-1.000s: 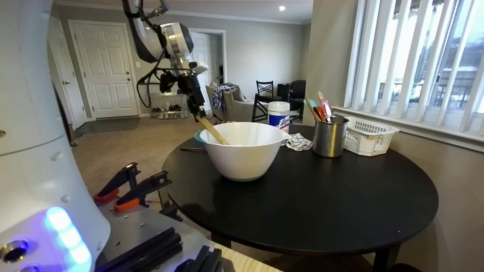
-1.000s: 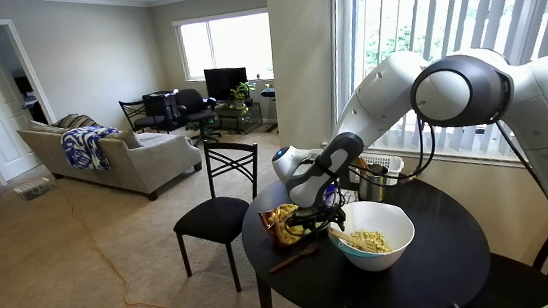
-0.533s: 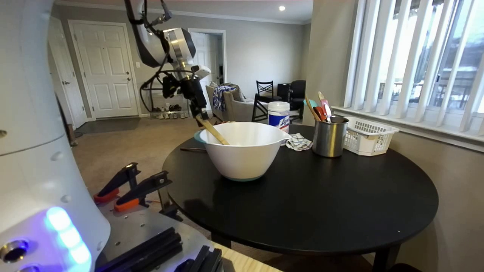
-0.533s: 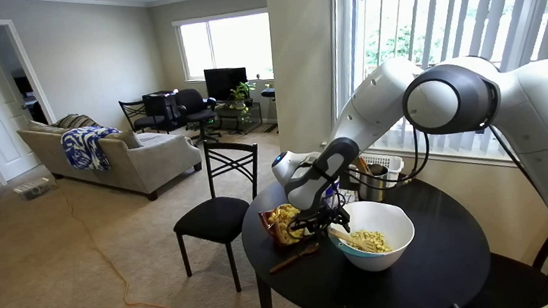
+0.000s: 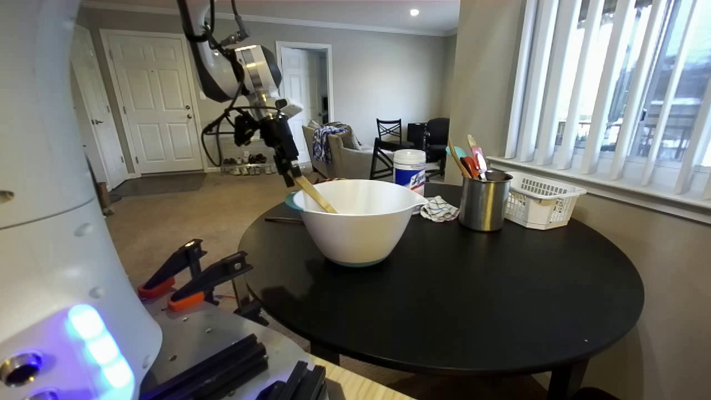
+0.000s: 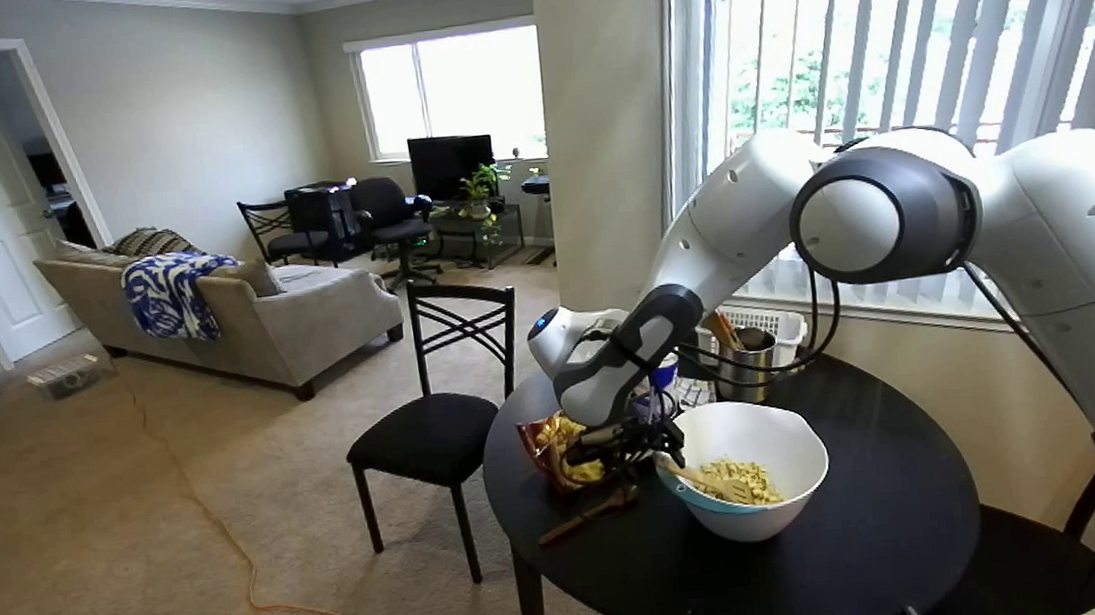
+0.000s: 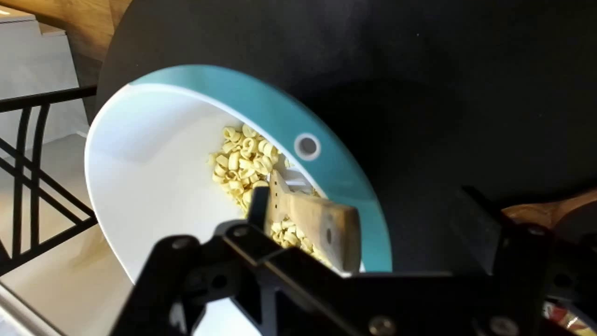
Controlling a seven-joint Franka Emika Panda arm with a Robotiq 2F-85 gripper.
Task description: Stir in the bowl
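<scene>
I see the arm (image 6: 729, 210) a touch lower than a moment ago, and the gripper (image 5: 293, 174) slightly closer to the bowl (image 5: 361, 236), though exactly how far is hard to judge from here. In an exterior view the wrist (image 6: 598, 385) hides more of the bag (image 6: 548, 453).

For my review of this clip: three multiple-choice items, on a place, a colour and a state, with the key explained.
1. Where is the slotted end of the pale spatula?
A) in the basket
B) in the white bowl
C) on the floor

2. What colour is the bowl's handle band?
A) teal
B) red
C) black

3. How does the pincer stand?
A) shut on the spatula
B) shut on nothing
C) open

1: B, the wrist view shows that end amid yellow pieces inside the bowl.
2: A, the band shows teal in the wrist view.
3: C, its fingers stand wide apart there.
</scene>
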